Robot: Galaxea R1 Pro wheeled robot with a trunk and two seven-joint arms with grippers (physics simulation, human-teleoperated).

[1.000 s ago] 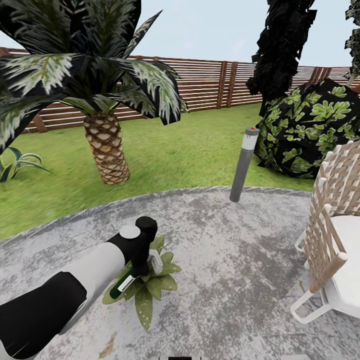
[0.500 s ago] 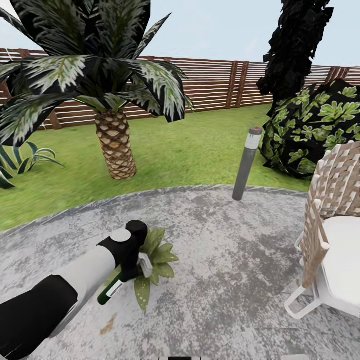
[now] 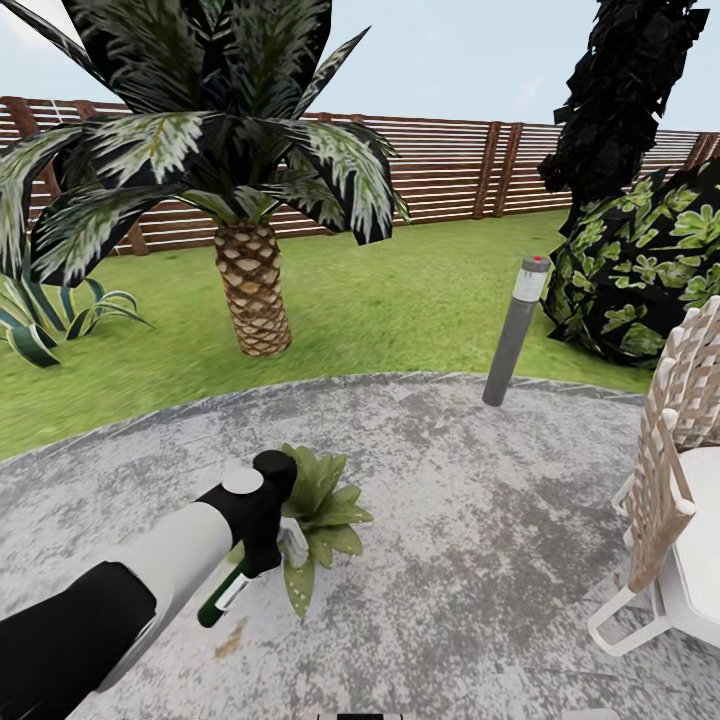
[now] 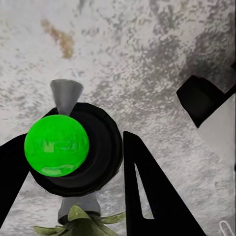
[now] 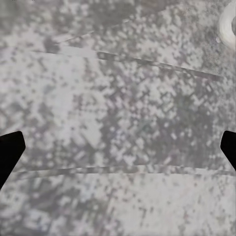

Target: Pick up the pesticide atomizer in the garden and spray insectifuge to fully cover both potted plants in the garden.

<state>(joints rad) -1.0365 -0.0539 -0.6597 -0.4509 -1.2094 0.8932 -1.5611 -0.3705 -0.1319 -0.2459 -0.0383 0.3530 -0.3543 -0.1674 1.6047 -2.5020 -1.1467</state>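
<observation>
Holding the pesticide atomizer in the left gripper, jaws clenched on its body, we judge the main risk to be a miss: the bottle hangs tilted at the near-left side of the potted plant, and in the left wrist view its green-capped top sits over bare stone with only leaf tips showing, so spray aimed from here could land on the patio rather than the leaves. A second risk is that the arm presses into the rosette and tips it. The right gripper's dark fingertips stand wide apart over stone, released and empty.

Counted, largest first:
- one patio, ringed by lawn
- one slatted fence at the far edge of the lawn
- one palm
- one leafy bush
- one wicker chair at the patio's right edge
- one striped agave
- one grey bollard lamp at the patio's far edge
- one potted plant in view
- one atomizer

We cannot see any insectifuge specks.
</observation>
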